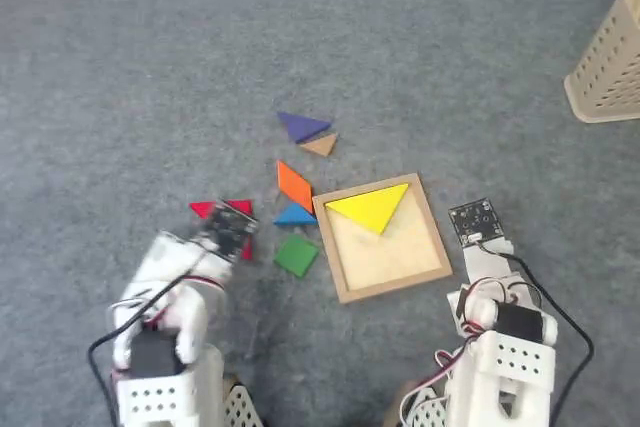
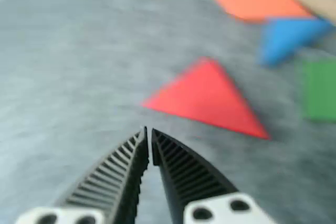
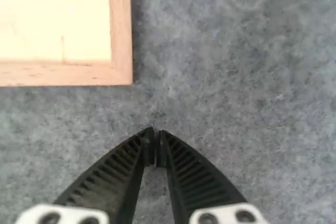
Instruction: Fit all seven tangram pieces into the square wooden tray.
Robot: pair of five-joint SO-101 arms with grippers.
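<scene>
The square wooden tray [image 1: 432,237] lies right of centre with a yellow triangle [image 1: 371,207] in its far part. Loose on the grey carpet are a purple triangle [image 1: 301,125], a tan triangle [image 1: 320,144], an orange parallelogram [image 1: 294,185], a blue triangle [image 1: 295,215], a green square [image 1: 296,254] and a red triangle [image 1: 208,209]. My left gripper [image 2: 148,135] is shut and empty, just short of the red triangle [image 2: 207,98]. My right gripper [image 3: 155,135] is shut and empty over the carpet beside a corner of the tray [image 3: 119,51].
A beige perforated basket [image 1: 610,62] stands at the far right edge. A pale wall runs along the back of the carpet. Open carpet spreads to the left and behind the pieces.
</scene>
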